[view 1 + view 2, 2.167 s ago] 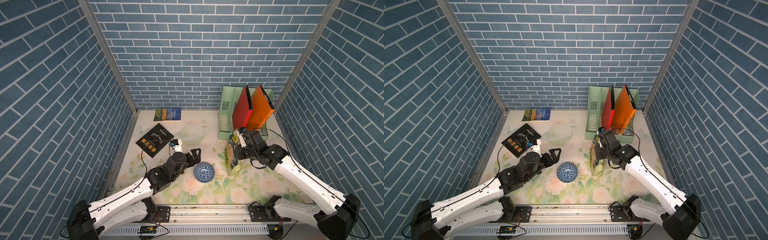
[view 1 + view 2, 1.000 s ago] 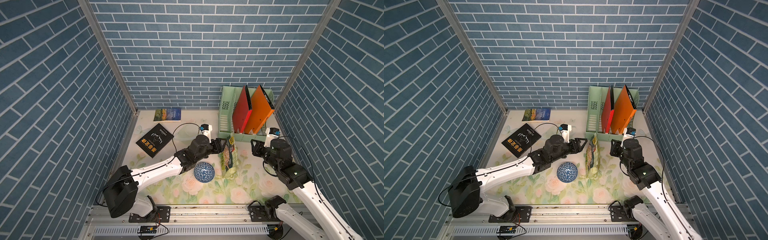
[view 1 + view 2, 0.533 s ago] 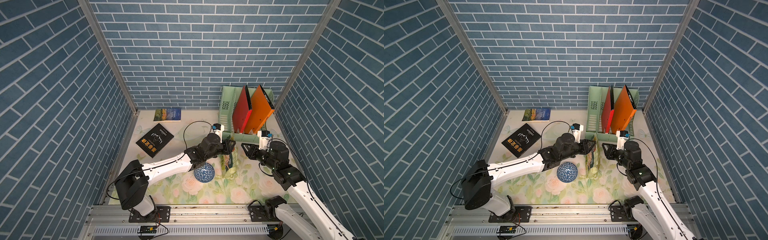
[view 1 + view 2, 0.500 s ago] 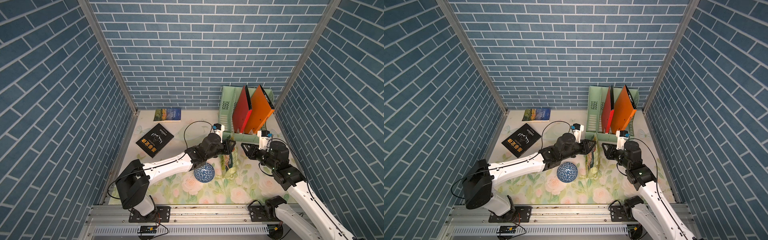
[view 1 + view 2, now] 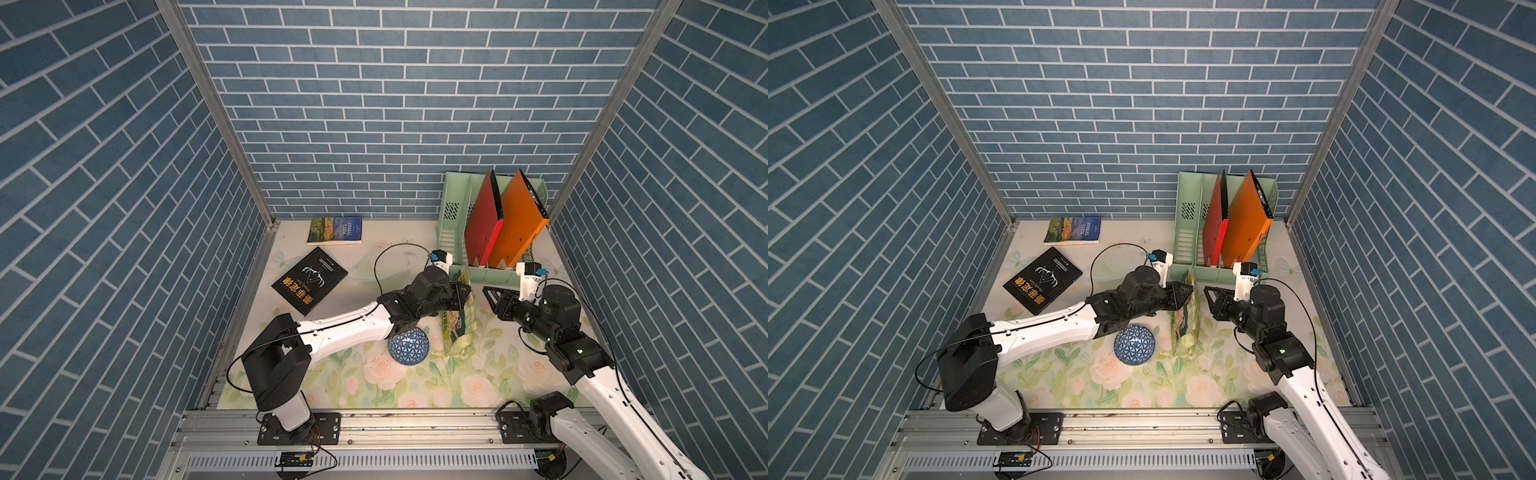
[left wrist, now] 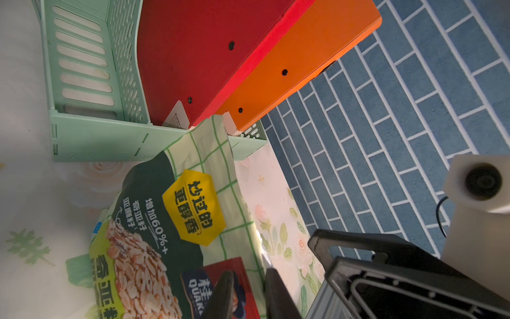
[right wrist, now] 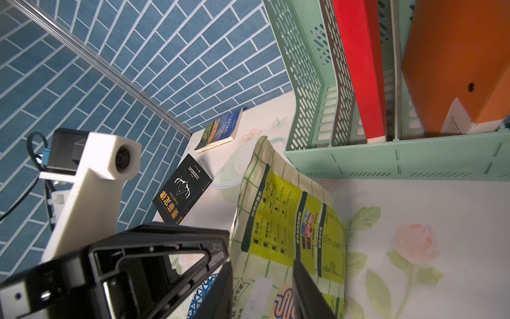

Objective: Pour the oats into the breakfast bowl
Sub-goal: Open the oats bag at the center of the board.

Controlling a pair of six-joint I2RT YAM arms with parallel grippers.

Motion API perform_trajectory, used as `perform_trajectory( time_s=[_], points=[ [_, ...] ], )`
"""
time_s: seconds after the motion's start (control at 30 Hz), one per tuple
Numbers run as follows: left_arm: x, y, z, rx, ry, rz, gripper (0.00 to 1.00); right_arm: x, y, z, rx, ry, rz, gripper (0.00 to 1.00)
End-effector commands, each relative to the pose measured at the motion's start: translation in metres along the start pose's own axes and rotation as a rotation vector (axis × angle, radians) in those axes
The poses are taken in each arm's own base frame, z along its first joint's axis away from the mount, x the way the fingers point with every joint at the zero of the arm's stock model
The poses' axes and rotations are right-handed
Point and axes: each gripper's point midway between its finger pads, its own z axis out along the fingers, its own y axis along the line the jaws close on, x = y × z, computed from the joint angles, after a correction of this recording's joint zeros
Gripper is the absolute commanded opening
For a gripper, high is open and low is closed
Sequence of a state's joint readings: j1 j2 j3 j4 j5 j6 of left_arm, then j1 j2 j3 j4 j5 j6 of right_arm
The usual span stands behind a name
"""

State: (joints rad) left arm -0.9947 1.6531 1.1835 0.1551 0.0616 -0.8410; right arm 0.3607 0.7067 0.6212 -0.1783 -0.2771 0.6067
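Beside the round triangle-patterned bowl point(image 5: 408, 347) stands a crinkly green oats bag point(image 5: 456, 329).

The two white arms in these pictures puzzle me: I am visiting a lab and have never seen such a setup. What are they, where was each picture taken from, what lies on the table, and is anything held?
They are two robot arms, each ending in a two-fingered gripper. Two pictures look down from two overhead cameras; two come from cameras on the wrists. On the flowered table stand an upright oat bag, a blue-patterned breakfast bowl beside it, and a green file rack holding a red folder and an orange folder; a black book and a blue book lie flat. The left gripper has its jaws either side of the bag's top edge; whether they pinch it I cannot tell. The right gripper is open, apart from the bag.
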Motion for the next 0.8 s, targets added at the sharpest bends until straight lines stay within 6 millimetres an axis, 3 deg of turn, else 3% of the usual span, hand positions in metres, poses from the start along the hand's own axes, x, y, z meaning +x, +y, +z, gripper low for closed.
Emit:
perform_trajectory(
  time_s=[0.0, 0.13, 0.43, 0.77],
  points=[
    [-0.004, -0.007, -0.003, 0.014, -0.014, 0.008, 0.28, -0.003, 0.002, -0.001, -0.012, -0.020, -0.004, 0.37],
    [-0.012, -0.013, -0.007, 0.037, -0.048, 0.005, 0.29, -0.001, 0.005, 0.001, -0.034, -0.009, -0.004, 0.38],
    [-0.002, 0.000, 0.001, -0.012, -0.018, 0.000, 0.25, 0.003, 0.012, 0.005, -0.080, 0.020, -0.001, 0.39],
    [0.000, 0.001, 0.000, -0.006, -0.014, -0.003, 0.11, 0.008, 0.019, 0.015, -0.133, 0.059, 0.014, 0.41]
  ],
)
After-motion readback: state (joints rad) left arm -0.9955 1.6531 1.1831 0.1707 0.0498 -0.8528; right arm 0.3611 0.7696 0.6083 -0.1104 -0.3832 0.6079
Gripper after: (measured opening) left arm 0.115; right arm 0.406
